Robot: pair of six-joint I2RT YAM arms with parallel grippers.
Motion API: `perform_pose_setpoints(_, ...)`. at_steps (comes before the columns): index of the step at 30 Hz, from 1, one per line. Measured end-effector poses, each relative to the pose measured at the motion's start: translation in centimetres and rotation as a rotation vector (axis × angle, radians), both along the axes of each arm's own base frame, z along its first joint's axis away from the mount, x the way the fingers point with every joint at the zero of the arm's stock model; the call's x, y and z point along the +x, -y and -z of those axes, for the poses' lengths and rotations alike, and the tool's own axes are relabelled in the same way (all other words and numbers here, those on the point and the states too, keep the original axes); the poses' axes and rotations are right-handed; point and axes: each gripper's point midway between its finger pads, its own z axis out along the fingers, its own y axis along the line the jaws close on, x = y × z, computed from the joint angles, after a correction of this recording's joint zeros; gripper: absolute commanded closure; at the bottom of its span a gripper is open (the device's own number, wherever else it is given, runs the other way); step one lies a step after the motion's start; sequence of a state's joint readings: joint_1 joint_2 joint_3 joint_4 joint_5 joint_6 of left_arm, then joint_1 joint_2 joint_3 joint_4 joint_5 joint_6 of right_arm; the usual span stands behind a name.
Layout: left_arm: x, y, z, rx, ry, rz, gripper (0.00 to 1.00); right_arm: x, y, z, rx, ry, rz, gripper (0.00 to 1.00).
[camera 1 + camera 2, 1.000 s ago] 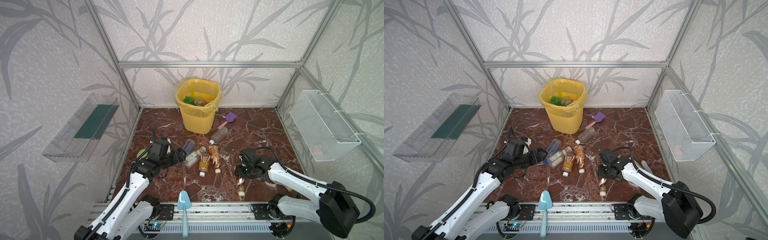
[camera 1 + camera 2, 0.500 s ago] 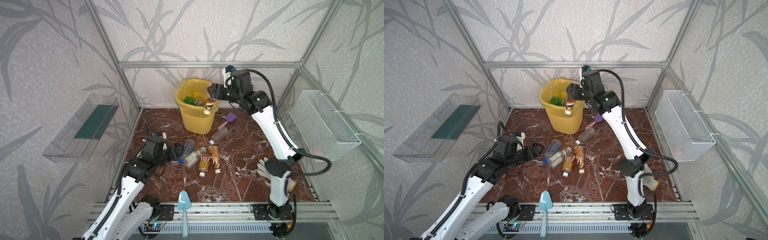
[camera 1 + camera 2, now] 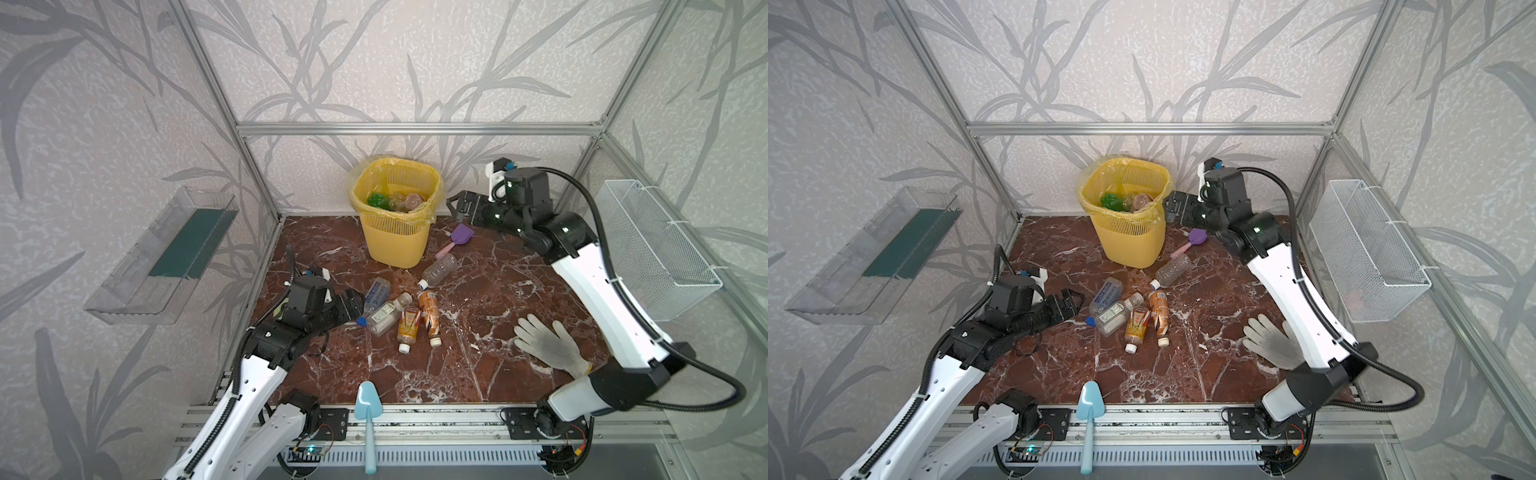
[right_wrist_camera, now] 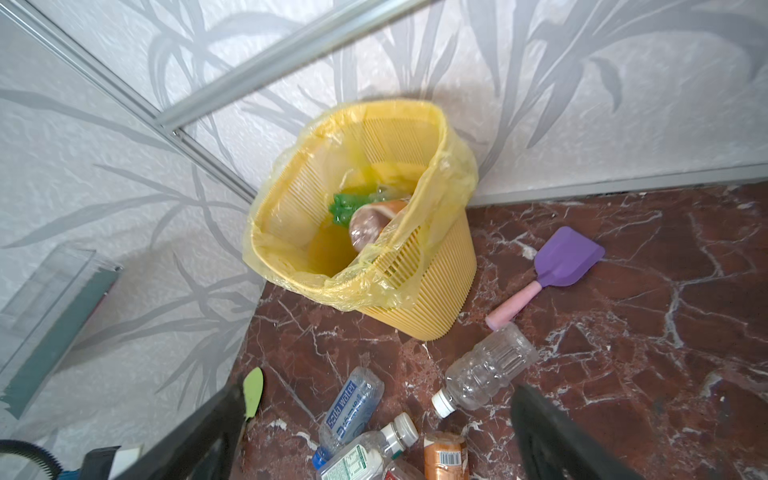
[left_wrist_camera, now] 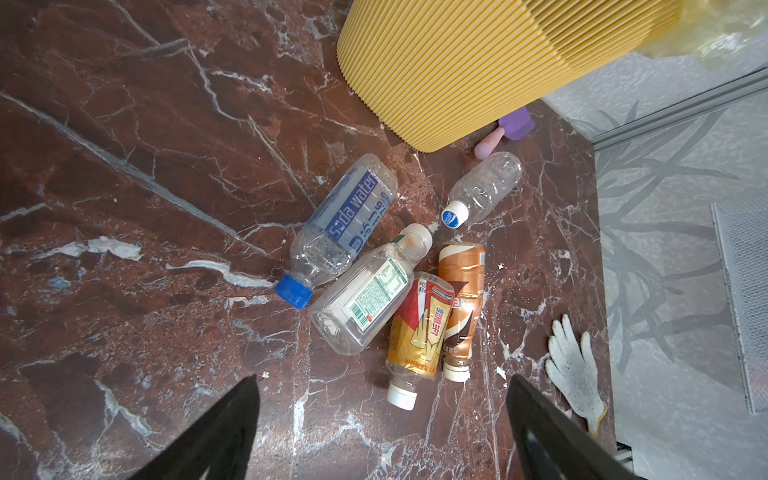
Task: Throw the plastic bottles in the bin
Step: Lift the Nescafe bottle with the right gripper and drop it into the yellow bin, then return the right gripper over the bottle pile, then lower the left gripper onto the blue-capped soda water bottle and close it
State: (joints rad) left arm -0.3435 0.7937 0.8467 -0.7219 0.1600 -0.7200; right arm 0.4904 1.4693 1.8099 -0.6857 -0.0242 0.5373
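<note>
In both top views the bin stands at the back wall with a green bottle and a brown bottle inside. The right gripper hangs just beside its rim, jaws apart and empty. On the floor before the bin lie five bottles in a loose cluster, with the left gripper well above the floor beside them, jaws spread, holding nothing. The left wrist view shows its fingers wide apart, short of the cluster. The right wrist view looks into the bin past spread fingers, with a purple shovel lying near the bin.
</note>
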Motion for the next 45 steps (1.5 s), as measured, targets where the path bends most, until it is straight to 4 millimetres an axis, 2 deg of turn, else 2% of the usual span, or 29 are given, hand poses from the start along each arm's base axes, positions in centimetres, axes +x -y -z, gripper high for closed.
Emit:
perform_pose_setpoints(2,-0.1,0.0,0.7,0.001,-0.015,-0.001,0.08,-1.4,1.3,1.1,-0.006,-0.005,0.016,0.01)
perform_pose_setpoints(4,-0.2,0.0,1.2,0.001,-0.022,-0.002,0.08,-2.4,2.0,3.6,-0.023,-0.039,0.024,0.0)
perform_pose_setpoints(6,-0.3,0.0,1.6,0.002,-0.03,-0.001,0.08,-3.3,2.4,7.2,-0.046,-0.104,0.024,0.01)
perform_pose_setpoints(11,-0.6,0.2,3.0,-0.003,-0.056,0.011,0.08,-6.1,3.1,18.3,-0.114,-0.324,0.016,0.01)
perform_pose_setpoints(13,-0.8,0.2,3.6,-0.005,-0.069,0.013,0.08,-7.6,3.5,21.6,-0.129,-0.395,0.014,0.01)
perform_pose_setpoints(16,-1.0,0.4,4.2,-0.011,-0.086,0.018,0.08,-9.5,4.0,24.7,-0.13,-0.457,0.008,0.01)
perform_pose_setpoints(19,-1.0,0.6,4.2,-0.024,-0.084,0.028,0.09,-10.8,4.1,26.1,-0.106,-0.484,0.0,0.01)
perform_pose_setpoints(25,-0.9,1.4,4.7,-0.051,-0.093,0.055,0.11,-12.0,3.6,28.1,-0.061,-0.531,-0.023,0.15)
perform_pose_setpoints(31,-1.1,1.8,5.5,-0.063,-0.116,0.072,0.15,-13.1,2.9,30.1,-0.028,-0.585,-0.047,0.19)
perform_pose_setpoints(39,-1.0,2.6,5.9,-0.085,-0.136,0.104,0.2,-13.5,1.8,31.2,0.008,-0.621,-0.07,0.22)
perform_pose_setpoints(45,-1.1,3.0,6.3,-0.084,-0.148,0.118,0.21,-13.6,1.6,31.7,0.02,-0.631,-0.071,0.24)
